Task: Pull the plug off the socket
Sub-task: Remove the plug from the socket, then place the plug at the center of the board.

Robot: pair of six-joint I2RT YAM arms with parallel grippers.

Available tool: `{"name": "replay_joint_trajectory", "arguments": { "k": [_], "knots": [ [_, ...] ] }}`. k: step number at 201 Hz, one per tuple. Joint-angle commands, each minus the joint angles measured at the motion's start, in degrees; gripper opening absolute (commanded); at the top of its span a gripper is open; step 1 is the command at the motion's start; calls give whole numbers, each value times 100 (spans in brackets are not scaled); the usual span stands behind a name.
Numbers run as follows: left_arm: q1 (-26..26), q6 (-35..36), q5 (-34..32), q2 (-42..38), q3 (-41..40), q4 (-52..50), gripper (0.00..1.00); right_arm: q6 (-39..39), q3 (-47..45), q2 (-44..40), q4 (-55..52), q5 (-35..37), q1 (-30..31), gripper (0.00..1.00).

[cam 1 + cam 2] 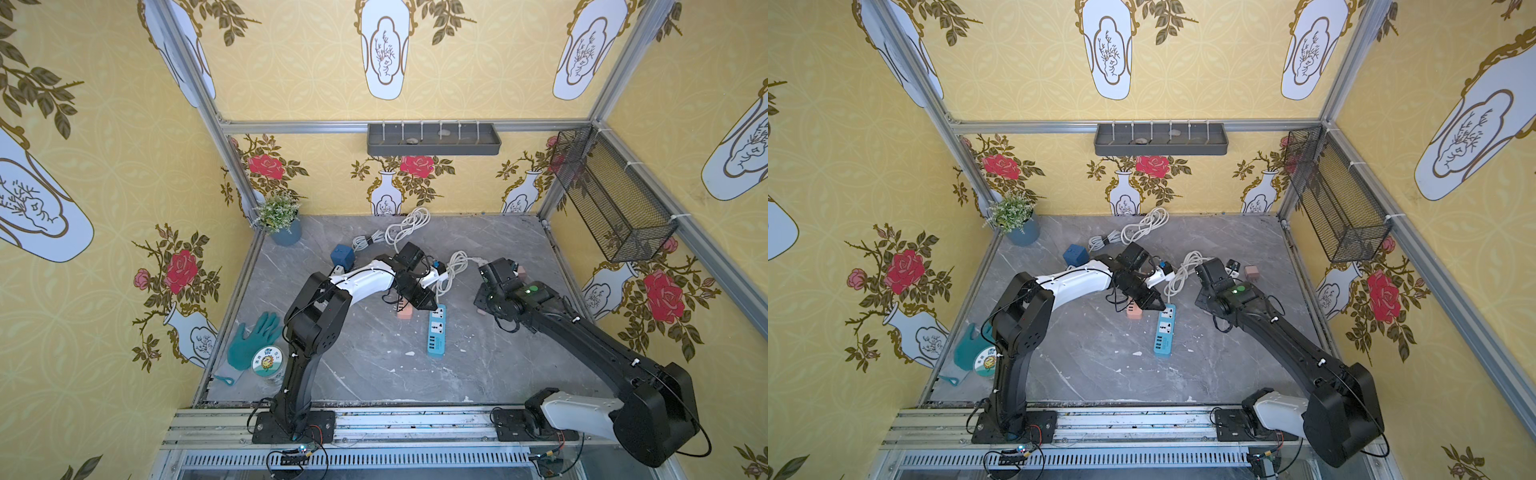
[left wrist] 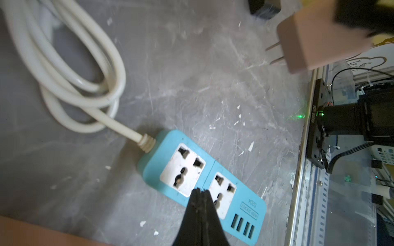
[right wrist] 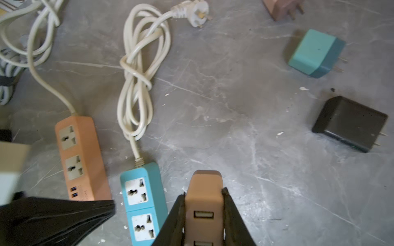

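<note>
Marble-patterned grey tabletop (image 1: 374, 374) is covered with strips and chargers, and the blue plastic power strip with two white universal sockets (image 2: 200, 183) lies near its middle with both sockets bare. Its white coiled cord (image 3: 136, 85) is left loose behind it. The strip lies free of the left gripper (image 2: 200, 191), whose black jaws are pressed together with nothing between them, their tip in the air above the table. The tan plastic block-shaped USB charger plug (image 3: 203, 191) is clamped between the jaws of the right gripper (image 3: 203, 213) and is carried clear of the strip, prongs exposed in the left wrist view. Extraction is judged done.
</note>
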Motion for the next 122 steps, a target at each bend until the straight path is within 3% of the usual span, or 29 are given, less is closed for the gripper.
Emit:
{"name": "replay_joint_trajectory", "arguments": {
  "k": [1, 20, 45, 97, 122],
  "knots": [
    [-3, 298, -22, -116, 316, -316, 18, -274, -7, -31, -73, -22, -320, 0],
    [-3, 378, -32, -323, 470, -446, 27, -418, 76, 42, -68, -49, -646, 0],
    [-3, 610, -261, -739, 377, -561, 49, -590, 368, 362, -56, 118, -917, 0],
    [184, 1114, -1593, -1896, -492, -651, 94, -1164, 1337, 1632, 107, 510, -1438, 0],
    [638, 1123, -1684, -2498, -1066, -718, 100, -1423, 2105, 2419, -61, 904, -1576, 0]
  ]
}}
